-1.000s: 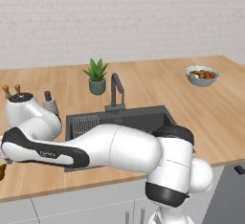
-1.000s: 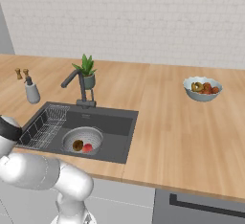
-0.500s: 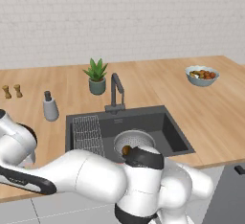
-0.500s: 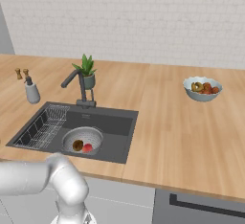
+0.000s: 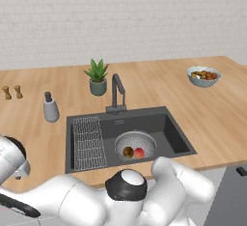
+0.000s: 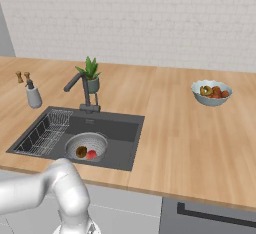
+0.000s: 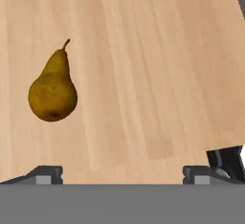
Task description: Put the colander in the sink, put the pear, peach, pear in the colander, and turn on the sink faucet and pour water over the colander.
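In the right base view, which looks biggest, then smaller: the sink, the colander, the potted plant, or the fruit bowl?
1. The sink, clearly the largest.
2. The colander and the fruit bowl look about alike; too close to rank.
3. The potted plant, narrower but taller; it also stands farther from the camera, so its place is unsure.

1. Perforated silvery colander sits in the dark sink, lower centre.
2. Inside it: a brown pear and a red peach.
3. Another pear lies on the worktop, left of the hand view.
4. Dark faucet stands upright behind the sink.
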